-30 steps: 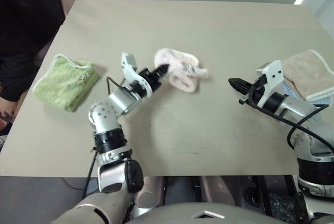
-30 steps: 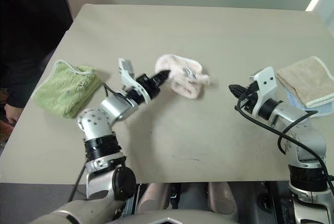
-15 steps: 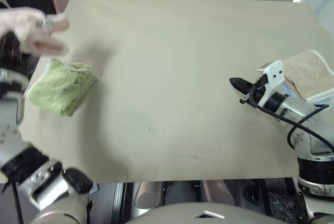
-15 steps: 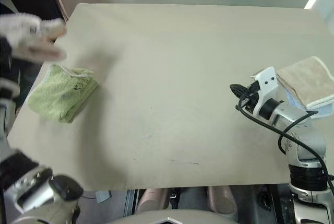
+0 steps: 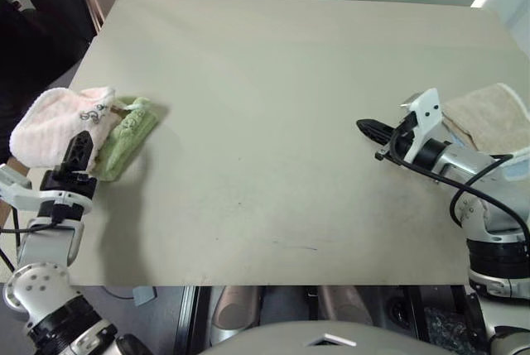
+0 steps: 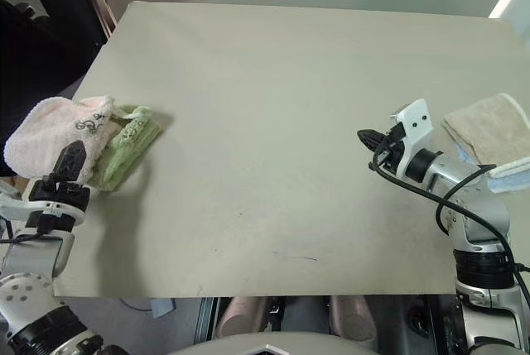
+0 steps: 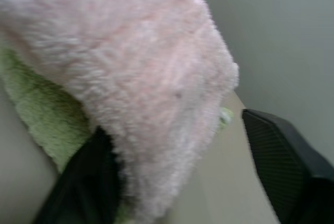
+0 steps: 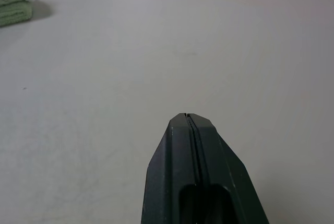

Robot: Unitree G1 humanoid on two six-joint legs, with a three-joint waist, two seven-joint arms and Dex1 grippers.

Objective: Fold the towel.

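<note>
The left claw (image 6: pixel 68 159) is spread apart beside the pink towel (image 6: pixel 51 126), which lies on the green cloth (image 6: pixel 124 145). It should back away gently. The right claw (image 6: pixel 369 136) is pressed together.

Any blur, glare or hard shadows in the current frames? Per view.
Left wrist view: pink towel fills it close up, soft and out of focus. Right wrist view: table evenly lit, no glare. Eye views: sharp, soft shadow beside the green cloth; bright window strip at the far right corner.
</note>
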